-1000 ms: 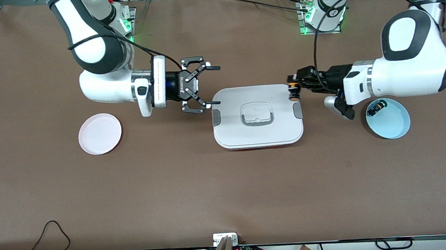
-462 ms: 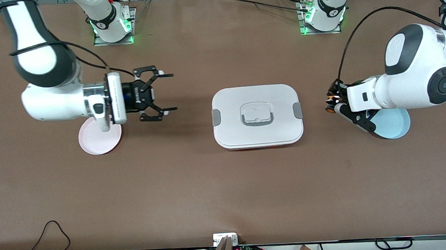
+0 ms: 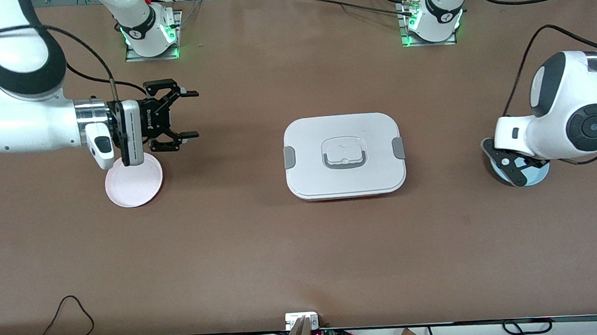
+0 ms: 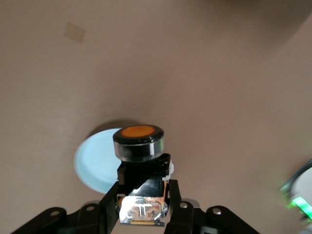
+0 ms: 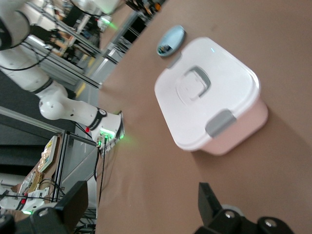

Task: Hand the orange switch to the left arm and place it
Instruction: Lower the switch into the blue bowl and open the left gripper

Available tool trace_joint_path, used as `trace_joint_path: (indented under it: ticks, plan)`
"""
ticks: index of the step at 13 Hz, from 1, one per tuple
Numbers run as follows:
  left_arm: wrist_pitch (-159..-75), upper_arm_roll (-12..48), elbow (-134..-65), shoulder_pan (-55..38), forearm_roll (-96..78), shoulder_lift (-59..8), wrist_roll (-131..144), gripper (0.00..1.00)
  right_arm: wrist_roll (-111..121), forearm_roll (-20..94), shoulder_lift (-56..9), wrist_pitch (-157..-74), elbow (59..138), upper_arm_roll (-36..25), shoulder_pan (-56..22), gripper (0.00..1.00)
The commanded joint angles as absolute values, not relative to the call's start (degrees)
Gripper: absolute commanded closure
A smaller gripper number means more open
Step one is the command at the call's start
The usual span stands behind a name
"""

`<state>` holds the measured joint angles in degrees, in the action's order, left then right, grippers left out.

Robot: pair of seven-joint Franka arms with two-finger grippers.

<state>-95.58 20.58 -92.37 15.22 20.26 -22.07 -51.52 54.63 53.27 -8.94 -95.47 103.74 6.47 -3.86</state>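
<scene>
Fingers [image 4: 171, 195] of the left gripper [image 4: 142, 204] are clamping the orange-brown block end of the orange switch [image 4: 140, 146], with the round orange face turned sideways and partly toward the wrist camera. In the left wrist view the switch is hanging over the bare brown table [image 4: 219, 73], and a pale blue dish [image 4: 95, 163] is lying on the table beneath it. In the front view the gripper and the switch are hidden under the left arm's white wrist housing, which is hanging over the blue dish [image 3: 538, 174] at the left arm's end of the table [image 3: 304, 251].

The right gripper [image 3: 182, 115] is standing with its jaws spread wide and holding nothing — it is hovering over the table just beside the pink plate [image 3: 134, 184], toward the right arm's end. Its wrist body is overlapping that plate's rim in the front view.

The box [image 3: 344, 155] is sitting mid-table between the two arms, lid on, with grey latches at both ends — well apart from either gripper. The right wrist view is showing the box [image 5: 209, 92] with the blue dish [image 5: 170, 40] near it.
</scene>
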Motion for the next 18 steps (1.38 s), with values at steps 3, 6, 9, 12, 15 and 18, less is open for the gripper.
trace_joint_path:
  ticks: [3, 6, 9, 12, 15, 18]
  plan:
    - [-115.69, 21.18, -104.21, 26.61, 25.4, -22.15, -69.57, 0.83, 31.52, 40.02, -7.12, -93.43, 102.92, 6.59, -3.43, 0.0]
    - [-124.96, 21.18, -107.31, 29.52, 30.47, -25.12, -74.0, 0.83, 12.2, 28.07, -6.86, -92.12, 101.78, 6.59, -3.52, 0.0]
    - [-129.45, 21.27, -107.4, 32.77, 33.4, -30.66, -76.54, 0.82, -6.09, 15.59, -6.77, -90.01, 101.69, 6.77, -3.95, 0.0]
    - [-131.56, 21.18, -108.19, 33.84, 33.49, -32.69, -78.4, 0.82, -12.66, -2.23, -5.54, -89.56, 100.81, 7.12, -5.97, 0.0]
    - [-132.28, 21.09, -108.72, 35.95, 33.84, -34.1, -78.4, 0.82, -10.56, -5.27, -5.7, -90.18, 95.3, 6.06, -1.43, 0.0]
    - [-132.28, 21.09, -109.69, 36.04, 33.84, -34.01, -78.4, 0.78, -8.44, -4.4, -7.82, -94.28, 90.88, 6.06, 2.1, 0.0]
